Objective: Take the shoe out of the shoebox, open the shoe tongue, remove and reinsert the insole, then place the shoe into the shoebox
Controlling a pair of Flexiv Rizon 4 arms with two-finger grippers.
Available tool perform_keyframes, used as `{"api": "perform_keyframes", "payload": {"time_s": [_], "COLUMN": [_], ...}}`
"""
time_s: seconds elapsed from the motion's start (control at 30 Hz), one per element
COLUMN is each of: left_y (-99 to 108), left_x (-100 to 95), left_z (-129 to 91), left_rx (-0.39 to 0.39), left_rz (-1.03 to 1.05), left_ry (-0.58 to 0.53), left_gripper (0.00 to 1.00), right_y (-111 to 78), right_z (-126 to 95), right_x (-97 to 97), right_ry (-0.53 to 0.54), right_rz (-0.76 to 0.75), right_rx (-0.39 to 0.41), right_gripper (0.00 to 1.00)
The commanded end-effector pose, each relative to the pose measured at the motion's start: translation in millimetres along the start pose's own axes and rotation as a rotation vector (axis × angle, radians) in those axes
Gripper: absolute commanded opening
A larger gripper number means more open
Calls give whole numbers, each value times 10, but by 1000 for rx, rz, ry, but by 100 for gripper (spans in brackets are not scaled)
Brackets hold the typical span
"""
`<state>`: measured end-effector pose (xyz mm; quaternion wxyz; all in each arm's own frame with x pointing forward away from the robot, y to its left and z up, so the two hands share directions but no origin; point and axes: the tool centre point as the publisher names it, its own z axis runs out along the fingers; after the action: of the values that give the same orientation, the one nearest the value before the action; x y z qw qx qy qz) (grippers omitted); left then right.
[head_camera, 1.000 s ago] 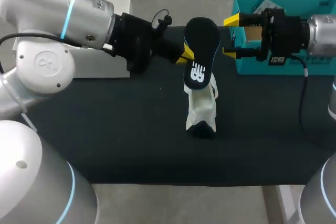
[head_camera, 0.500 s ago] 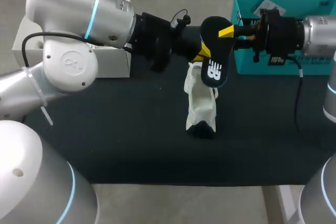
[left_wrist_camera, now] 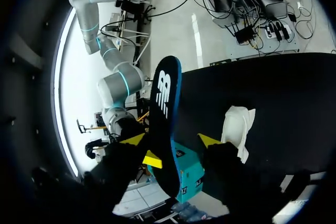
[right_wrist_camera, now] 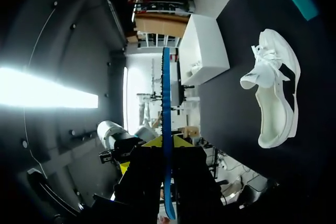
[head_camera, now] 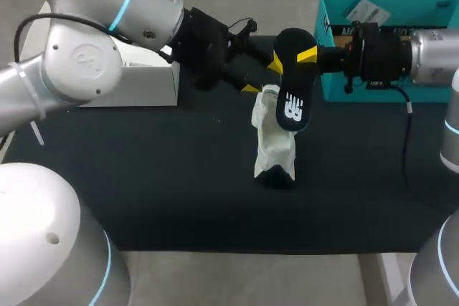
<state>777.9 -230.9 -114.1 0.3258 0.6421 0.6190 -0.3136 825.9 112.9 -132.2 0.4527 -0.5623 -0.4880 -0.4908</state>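
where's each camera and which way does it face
Head view: fixed above and behind, looking down on the table; left arm and right arm enter from the sides.
Left wrist view: on the left arm, looking along the left hand at the insole.
Right wrist view: on the right arm, looking along the right hand, shut on the insole's edge.
Shared: all show insole and shoe.

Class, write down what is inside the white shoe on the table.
The white shoe looks empty: its pale inner floor shows through the opening. The insole is outside, in the right hand. The toe end, under the tongue, is hidden.
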Motion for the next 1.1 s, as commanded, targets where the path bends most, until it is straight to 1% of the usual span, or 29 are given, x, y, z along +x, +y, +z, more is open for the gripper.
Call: {"api": "perform_keyframes", "payload": {"time_s": [0.03,0.1,0.23,0.37,0.47,0.63,0.8,0.97,1.1], "left_y": [86,117,159,203,262,335,428,445,455], "left_x": [-119,-149,-215,-300,-332,-396,-451,-477,-483], "left_z": [-263,-300,-365,-375,-379,-368,-360,-406,-413], "left_rx": [53,60,68,62,57,50,17,14,10], "left_rz": [-8,-3,-11,-5,36,58,48,31,38], "left_ry": [238,301,439,503,556,601,632,668,663], "left_gripper": [100,100,100,100,100,100,100,100,100], "right_y": [54,48,46,42,40,31,19,4,-9], "right_z": [71,95,135,170,194,233,264,255,252], "right_x": [-98,-128,-201,-228,-247,-261,-246,-246,-255], "right_ry": [-29,-55,-68,-90,-93,-89,-81,-77,-76], "right_rz": [13,11,19,18,18,19,15,13,15], "right_rx": [13,15,23,29,31,40,41,33,31], "right_gripper": [0,0,0,0,0,0,0,0,0]}}
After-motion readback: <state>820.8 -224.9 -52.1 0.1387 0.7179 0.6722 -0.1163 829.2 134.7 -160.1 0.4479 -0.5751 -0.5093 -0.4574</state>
